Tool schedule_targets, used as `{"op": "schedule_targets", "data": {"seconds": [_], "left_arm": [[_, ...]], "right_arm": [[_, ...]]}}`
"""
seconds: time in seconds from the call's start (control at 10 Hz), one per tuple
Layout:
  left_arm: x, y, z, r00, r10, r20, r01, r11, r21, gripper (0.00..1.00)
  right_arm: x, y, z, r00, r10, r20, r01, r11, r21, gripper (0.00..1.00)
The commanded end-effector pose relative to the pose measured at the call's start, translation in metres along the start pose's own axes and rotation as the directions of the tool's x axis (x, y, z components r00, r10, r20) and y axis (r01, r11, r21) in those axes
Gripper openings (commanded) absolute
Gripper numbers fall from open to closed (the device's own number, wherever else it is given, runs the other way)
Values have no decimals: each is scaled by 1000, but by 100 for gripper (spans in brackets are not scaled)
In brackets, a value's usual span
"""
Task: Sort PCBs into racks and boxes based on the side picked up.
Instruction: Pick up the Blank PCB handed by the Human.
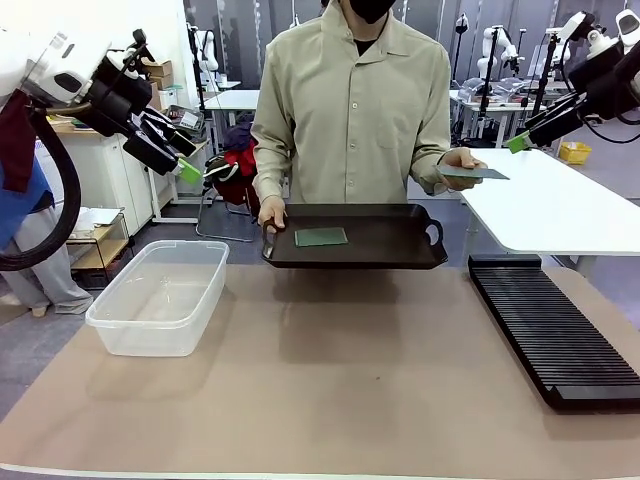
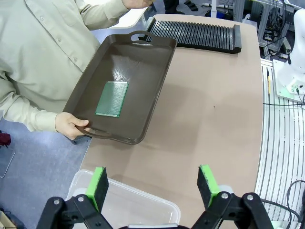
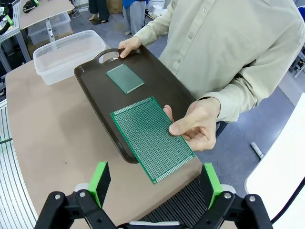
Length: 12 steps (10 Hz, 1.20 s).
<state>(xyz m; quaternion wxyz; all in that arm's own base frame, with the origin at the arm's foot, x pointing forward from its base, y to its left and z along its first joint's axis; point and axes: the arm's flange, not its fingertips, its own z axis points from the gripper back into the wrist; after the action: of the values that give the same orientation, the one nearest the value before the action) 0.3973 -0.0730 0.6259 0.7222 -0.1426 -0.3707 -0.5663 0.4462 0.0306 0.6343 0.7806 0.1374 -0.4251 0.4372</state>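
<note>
Handover: hand (image 3: 198, 121) offers PCB (image 3: 150, 136) far right; right gripper (image 3: 154, 169), spread empty, must clamp it; left gripper (image 2: 154, 179) likewise spread.

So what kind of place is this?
Probably a robotics lab: the left gripper and right gripper face a person across a table holding a slotted black rack and a clear tub.

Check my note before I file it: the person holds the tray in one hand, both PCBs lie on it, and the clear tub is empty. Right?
Not both. The right wrist view shows one PCB on the tray and the second PCB pinched in the person's other hand. The rest stands: one hand holds the tray, the clear tub is empty.
</note>
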Motion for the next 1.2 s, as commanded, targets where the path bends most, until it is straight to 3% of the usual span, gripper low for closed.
{"op": "schedule_targets", "data": {"seconds": [0.0, 0.4, 0.6, 0.8, 1.1], "left_arm": [[0, 0, -1, 1000, -10, 18, 10, 1000, -12, 100], [0, 0, -1, 1000, -10, 18, 10, 1000, -12, 100], [0, 0, -1, 1000, -10, 18, 10, 1000, -12, 100], [0, 0, -1, 1000, -10, 18, 10, 1000, -12, 100], [0, 0, -1, 1000, -10, 18, 10, 1000, -12, 100]], "right_arm": [[-1, 0, 0, 1000, -2, 4, 2, 1000, 4, 100], [0, 0, 0, 1000, 0, 0, 0, 1000, 0, 100], [-6, -29, -4, 975, -216, -44, 218, 973, 69, 100], [-20, -62, -5, 885, -435, -168, 463, 861, 211, 100], [-52, -102, -33, 730, -614, -301, 683, 666, 300, 100]]}}
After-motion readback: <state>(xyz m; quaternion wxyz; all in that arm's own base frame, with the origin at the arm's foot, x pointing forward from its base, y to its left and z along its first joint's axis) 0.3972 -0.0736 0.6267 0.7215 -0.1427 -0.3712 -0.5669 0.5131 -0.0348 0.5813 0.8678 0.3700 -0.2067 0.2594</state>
